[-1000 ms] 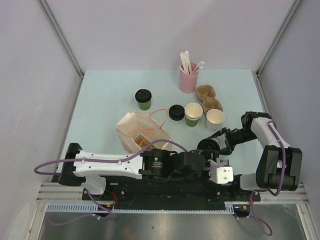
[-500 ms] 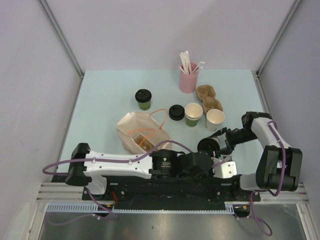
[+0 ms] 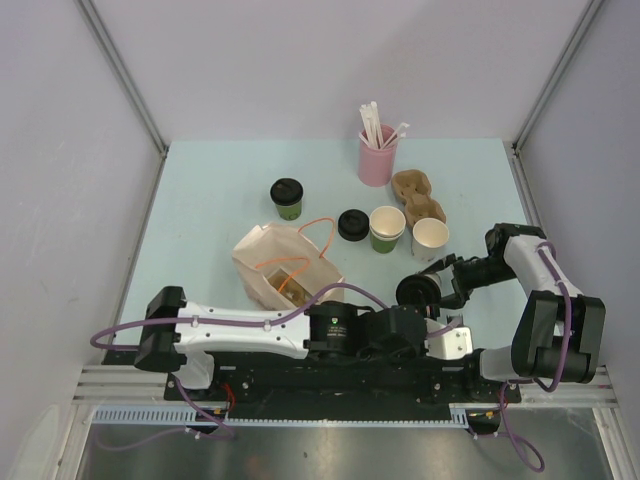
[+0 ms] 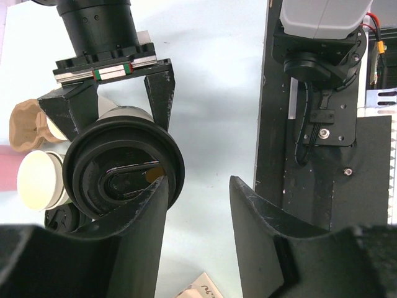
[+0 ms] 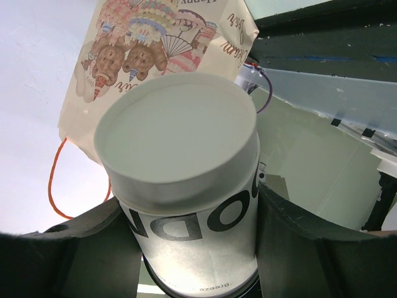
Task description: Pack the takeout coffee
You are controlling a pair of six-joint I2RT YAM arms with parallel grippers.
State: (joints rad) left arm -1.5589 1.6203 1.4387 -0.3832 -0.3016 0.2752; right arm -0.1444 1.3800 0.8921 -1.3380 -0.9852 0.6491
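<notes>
- Pinching the white cup (image 5: 180, 143), the right hand (image 5: 193, 239) holds it lying level over the pale blue bench (image 3: 220, 190), lid (image 4: 124, 161) toward the left hand (image 4: 198, 186)
- Left hand spread, empty
- Green cup (image 3: 287, 199) upright, mid-bench

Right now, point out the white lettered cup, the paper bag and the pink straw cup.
white lettered cup (image 5: 192, 230), right wrist view, lettered wall
paper bag (image 3: 265, 250), top view, side panel
pink straw cup (image 3: 376, 165), top view, outer wall
</notes>
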